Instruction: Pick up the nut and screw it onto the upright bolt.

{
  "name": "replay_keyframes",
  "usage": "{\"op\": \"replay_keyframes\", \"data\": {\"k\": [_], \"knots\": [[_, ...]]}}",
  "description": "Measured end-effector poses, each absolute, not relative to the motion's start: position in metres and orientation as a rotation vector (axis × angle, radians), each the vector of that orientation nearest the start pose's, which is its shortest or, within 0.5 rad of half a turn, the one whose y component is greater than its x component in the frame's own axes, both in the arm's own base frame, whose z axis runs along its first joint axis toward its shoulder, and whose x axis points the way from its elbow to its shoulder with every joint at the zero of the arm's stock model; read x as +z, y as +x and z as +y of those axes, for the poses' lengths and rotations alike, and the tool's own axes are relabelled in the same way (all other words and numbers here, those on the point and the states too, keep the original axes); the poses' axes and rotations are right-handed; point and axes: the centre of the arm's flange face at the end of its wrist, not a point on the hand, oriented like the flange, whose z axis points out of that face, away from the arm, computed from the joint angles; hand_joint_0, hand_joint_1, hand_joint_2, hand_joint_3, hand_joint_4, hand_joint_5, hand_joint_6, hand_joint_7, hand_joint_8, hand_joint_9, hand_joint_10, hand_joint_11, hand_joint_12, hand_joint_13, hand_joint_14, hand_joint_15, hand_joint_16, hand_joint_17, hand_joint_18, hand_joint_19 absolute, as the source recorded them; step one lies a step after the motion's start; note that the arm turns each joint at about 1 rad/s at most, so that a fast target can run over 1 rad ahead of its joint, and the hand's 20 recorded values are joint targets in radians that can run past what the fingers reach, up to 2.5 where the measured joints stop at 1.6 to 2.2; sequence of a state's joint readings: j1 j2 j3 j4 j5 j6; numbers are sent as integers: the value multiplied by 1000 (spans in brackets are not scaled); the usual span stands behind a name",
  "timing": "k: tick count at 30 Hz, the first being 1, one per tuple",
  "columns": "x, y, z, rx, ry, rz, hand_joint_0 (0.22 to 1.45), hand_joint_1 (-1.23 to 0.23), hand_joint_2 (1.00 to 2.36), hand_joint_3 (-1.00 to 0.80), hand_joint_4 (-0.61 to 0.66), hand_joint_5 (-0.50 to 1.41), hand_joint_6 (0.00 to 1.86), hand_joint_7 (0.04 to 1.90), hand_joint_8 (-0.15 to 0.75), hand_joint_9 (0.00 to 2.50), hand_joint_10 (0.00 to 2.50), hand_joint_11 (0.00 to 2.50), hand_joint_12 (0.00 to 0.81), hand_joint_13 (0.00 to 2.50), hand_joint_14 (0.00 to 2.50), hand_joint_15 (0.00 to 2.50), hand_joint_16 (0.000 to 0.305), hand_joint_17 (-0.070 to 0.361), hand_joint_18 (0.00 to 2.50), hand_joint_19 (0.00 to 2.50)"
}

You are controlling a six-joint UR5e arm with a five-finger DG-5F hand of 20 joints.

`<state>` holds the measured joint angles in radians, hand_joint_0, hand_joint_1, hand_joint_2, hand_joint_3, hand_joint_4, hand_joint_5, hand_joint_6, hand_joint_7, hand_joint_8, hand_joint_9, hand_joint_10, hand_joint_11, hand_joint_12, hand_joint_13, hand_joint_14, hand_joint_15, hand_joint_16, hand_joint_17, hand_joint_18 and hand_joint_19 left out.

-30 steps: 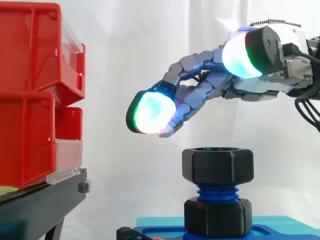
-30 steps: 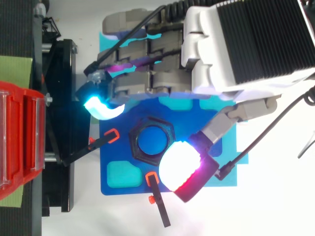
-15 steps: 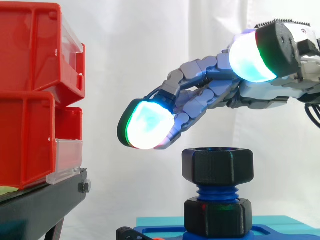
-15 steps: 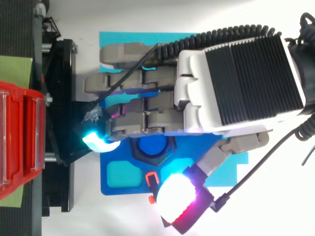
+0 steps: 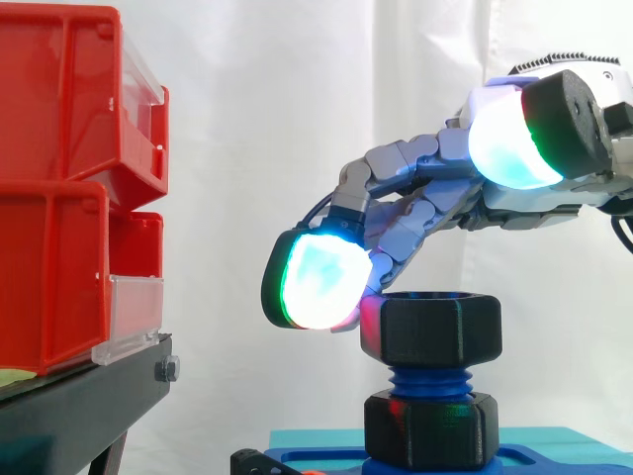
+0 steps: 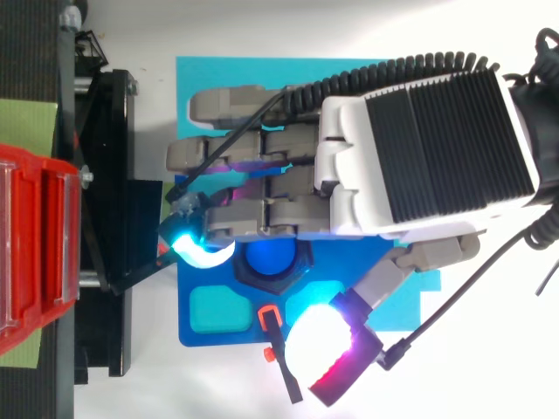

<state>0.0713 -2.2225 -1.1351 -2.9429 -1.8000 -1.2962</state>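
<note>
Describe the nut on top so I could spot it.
Right of the red bins, a blue plate carries an upright bolt. It holds two black six-sided nuts: the upper nut, beside the hand's glowing fingertip, is yours, not the lower nut.

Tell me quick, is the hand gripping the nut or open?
Hand: open, holding nothing. Fingers loosely bent above the nut, one fingertip pad beside its left edge in the side view; thumb raised clear.

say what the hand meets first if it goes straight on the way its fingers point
Probably the red bins on the left: the hand's fingertip slants down-left beside the nut's upper left edge; depth is unclear.
</note>
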Motion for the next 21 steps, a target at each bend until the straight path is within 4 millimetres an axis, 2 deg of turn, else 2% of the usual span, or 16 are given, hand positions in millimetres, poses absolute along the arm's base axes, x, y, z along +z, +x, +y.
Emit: {"op": "replay_keyframes", "data": {"k": [6,14,18,20,21], "knots": [[314,740,-68,443,-9,1619,525,-183,1000,-500,223,-27,502,1402,255,608,0,0,252,401,0,0,22,50,10,0],[313,738,-79,445,-11,1621,542,-229,1000,-500,158,30,501,1578,255,789,0,0,209,569,0,0,13,30,183,0],[314,737,-85,443,-10,1619,553,-238,1000,-500,108,53,549,1420,255,978,0,0,165,710,0,0,7,16,342,0],[314,736,-88,444,-12,1617,557,-246,1000,-500,101,58,605,1265,243,1131,0,0,129,831,0,0,3,7,467,0],[314,736,-90,446,-14,1616,557,-246,1000,-500,100,58,605,1265,243,1154,0,0,126,834,0,0,3,6,467,0]]}}
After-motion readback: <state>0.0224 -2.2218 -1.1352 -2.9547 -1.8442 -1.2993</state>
